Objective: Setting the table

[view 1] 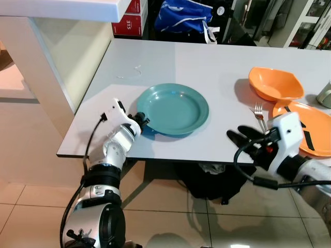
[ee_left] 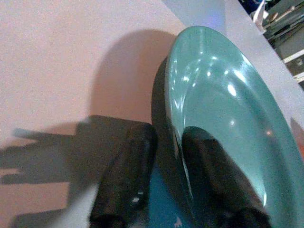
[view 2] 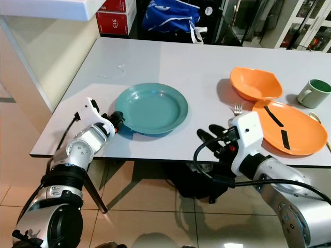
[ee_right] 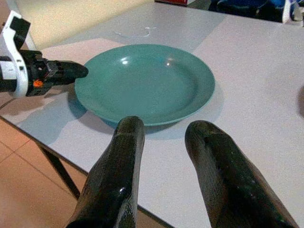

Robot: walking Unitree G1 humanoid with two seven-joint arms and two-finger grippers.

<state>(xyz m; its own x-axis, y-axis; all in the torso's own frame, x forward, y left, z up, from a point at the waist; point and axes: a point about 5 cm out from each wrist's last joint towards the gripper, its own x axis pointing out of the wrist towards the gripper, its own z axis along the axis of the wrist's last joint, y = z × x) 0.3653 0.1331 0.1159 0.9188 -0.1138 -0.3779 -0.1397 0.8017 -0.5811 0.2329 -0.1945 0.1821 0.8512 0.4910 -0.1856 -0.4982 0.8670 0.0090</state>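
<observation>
Near the front edge of the white table (view 1: 217, 57) your teal plate (view 1: 172, 109) sits flat. Your left gripper (view 1: 141, 121) is at its near-left rim: in the left wrist view one black finger (ee_left: 216, 180) lies over the plate's upper face and the other (ee_left: 124, 175) runs underneath, so the jaws are open around the plate's edge. Your right gripper (view 2: 207, 135) hovers at the table's front edge, to the right of the plate and apart from it, its two fingers (ee_right: 116, 178) spread with a plain gap between them and nothing held. Just beyond that gripper you can see a fork (view 1: 259, 115) lying on the table beside an orange plate (view 2: 289, 128) that has two dark strips on it. Behind those rests an orange bowl (view 1: 275, 83), and further right a green mug (view 2: 314, 92). At the table's far side you have a blue bag (view 1: 183, 18) and a red box (view 1: 129, 21).
</observation>
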